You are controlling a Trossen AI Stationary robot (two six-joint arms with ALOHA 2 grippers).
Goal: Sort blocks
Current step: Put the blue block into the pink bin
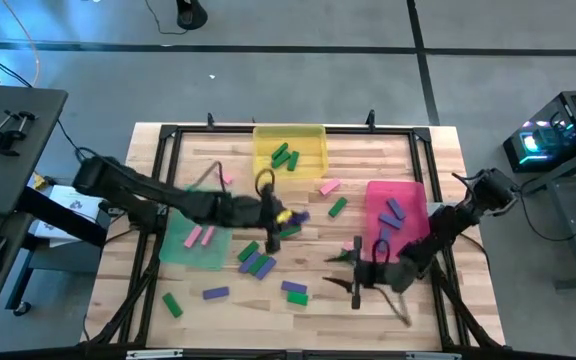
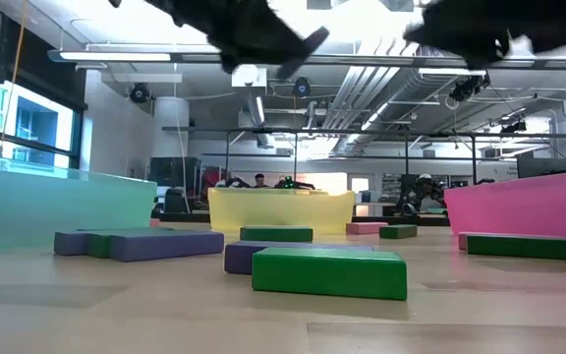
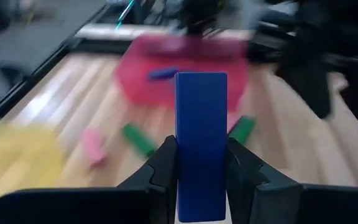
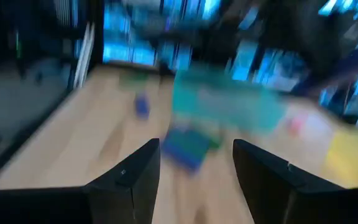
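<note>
The wooden tabletop (image 1: 298, 300) carries three trays: a pale green one (image 1: 196, 243) on the left, a yellow one (image 1: 290, 150) at the far edge holding green blocks, and a pink one (image 1: 398, 212) on the right holding blue-purple blocks. Loose blocks (image 1: 258, 262) in pink, green and blue-purple lie scattered between them. Over the middle, the left claw (image 3: 201, 163) is clamped on an upright blue-purple block (image 3: 201, 143). The right claw (image 4: 196, 165) hangs near the pink tray, fingers apart, holding nothing.
</note>
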